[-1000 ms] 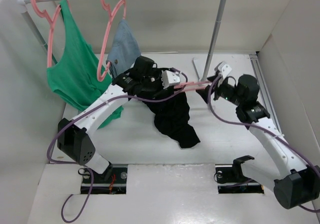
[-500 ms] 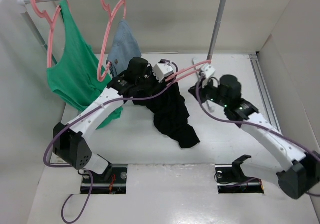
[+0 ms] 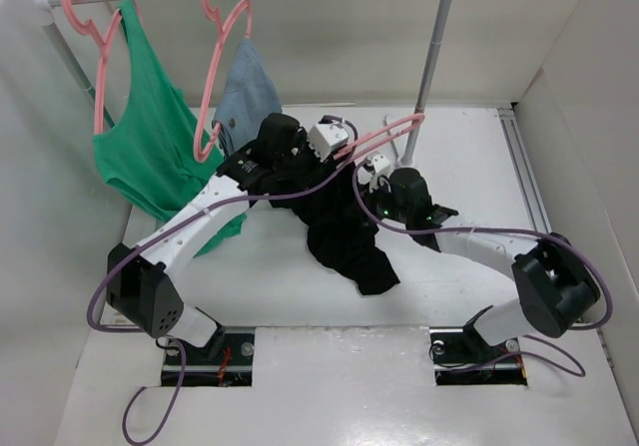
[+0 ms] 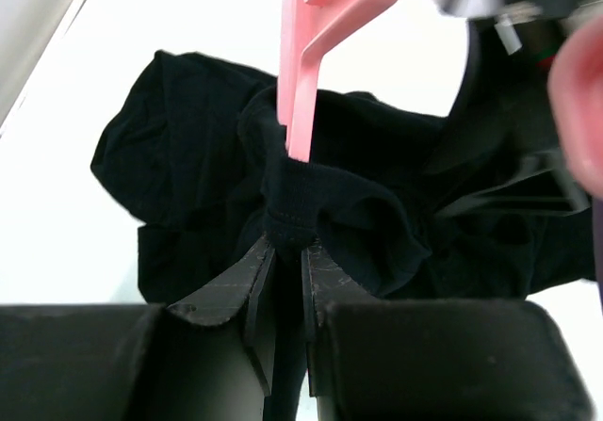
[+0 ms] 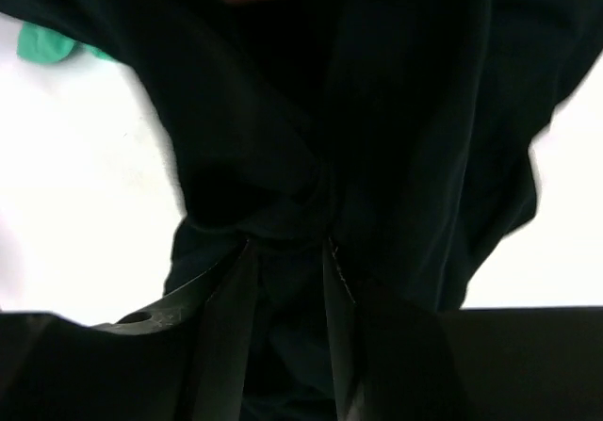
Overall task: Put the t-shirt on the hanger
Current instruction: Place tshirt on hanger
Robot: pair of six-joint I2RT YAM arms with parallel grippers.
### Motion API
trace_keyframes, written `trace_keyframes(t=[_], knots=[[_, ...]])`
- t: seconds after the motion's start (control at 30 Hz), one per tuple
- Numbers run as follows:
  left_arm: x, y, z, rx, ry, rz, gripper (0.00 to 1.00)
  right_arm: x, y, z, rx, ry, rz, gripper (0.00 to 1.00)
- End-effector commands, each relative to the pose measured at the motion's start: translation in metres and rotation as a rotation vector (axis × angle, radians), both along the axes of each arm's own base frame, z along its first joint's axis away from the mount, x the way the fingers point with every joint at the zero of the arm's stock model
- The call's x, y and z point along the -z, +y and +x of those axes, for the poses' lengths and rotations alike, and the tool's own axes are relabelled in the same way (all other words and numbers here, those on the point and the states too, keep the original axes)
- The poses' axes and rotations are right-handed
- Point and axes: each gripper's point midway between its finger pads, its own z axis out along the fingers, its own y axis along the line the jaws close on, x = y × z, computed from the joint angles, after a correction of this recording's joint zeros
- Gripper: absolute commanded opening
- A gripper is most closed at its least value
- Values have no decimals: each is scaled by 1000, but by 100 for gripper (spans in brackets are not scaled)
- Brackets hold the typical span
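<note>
Top external, left to right: my left claw (image 4: 283, 251) pinched shut on t-shirt (image 3: 349, 236) collar, mid-table; hanger (image 3: 389, 132) arm entering that collar; my right claw (image 5: 283, 247), just right, partly open at bunched t-shirt cloth.

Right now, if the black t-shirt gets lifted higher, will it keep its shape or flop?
Probably floppy: the t-shirt hangs in loose folds below the hanger. Likely light too, since a narrow pinch by the left fingers bunches it and holds it up.
</note>
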Motion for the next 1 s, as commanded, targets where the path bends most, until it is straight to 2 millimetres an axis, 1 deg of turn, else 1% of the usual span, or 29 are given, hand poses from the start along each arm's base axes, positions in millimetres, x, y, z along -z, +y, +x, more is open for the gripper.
trace_keyframes(t=[0.0,0.03,0.1,0.13,0.17,0.2,0.23,0.27,0.3,0.4,0.47,0.5,0.53,0.57,0.6,0.63,0.67,0.7,0.73,0.8,0.83,0.87,0.9,0.93,0.97], knots=[[-25,-18,-1,12,-78,-63,0,-30,14,18,104,-35,205,41],[-25,-18,-1,12,-78,-63,0,-22,18,18,114,-12,206,42],[-28,-19,-3,11,-89,-64,0,-20,21,24,149,-10,199,42],[-26,-19,-3,6,-83,-69,0,-13,22,29,167,5,193,42],[-26,-17,-2,-6,-87,-64,0,-7,23,28,177,34,199,42],[-27,-15,-1,-16,-98,-65,0,-10,25,33,189,26,213,42],[-23,-14,-2,-16,-90,-59,0,-8,26,35,189,23,216,42],[-27,-14,-3,-16,-98,-65,0,-7,31,37,186,36,229,42],[-27,-14,-3,-16,-98,-65,0,-8,31,37,190,45,237,45],[-26,-12,-5,-16,-98,-65,0,10,29,39,225,91,221,50],[-24,-13,-5,-21,-92,-70,0,23,29,38,234,125,206,50],[-24,-13,-5,-26,-84,-76,0,37,31,36,233,162,195,44],[-24,-13,-5,-26,-84,-76,0,43,28,38,237,184,194,20],[-33,-13,-5,-26,-100,-88,0,47,32,34,216,208,197,4],[-33,-11,-4,-35,-103,-84,0,51,22,38,239,223,200,0],[-35,-11,-5,-35,-102,-83,0,52,15,38,251,224,200,0],[-31,-9,-7,-35,-88,-72,0,51,7,37,265,222,202,0],[-34,-7,-9,-27,-101,-64,0,50,-13,41,308,222,203,0],[-27,-4,-10,-11,-104,-32,0,44,-36,32,353,210,206,0],[-30,4,-19,7,-128,-11,0,44,-80,29,473,209,200,0],[-21,8,-23,16,-125,10,0,38,-117,23,556,199,211,0],[-18,11,-28,55,-145,38,0,35,-137,21,602,177,202,0],[-14,10,-39,109,-134,44,0,30,-154,19,634,158,188,0],[-12,13,-49,145,-143,50,0,25,-181,22,695,136,173,0],[-10,14,-54,171,-144,59,0,14,-196,16,710,109,132,0]])
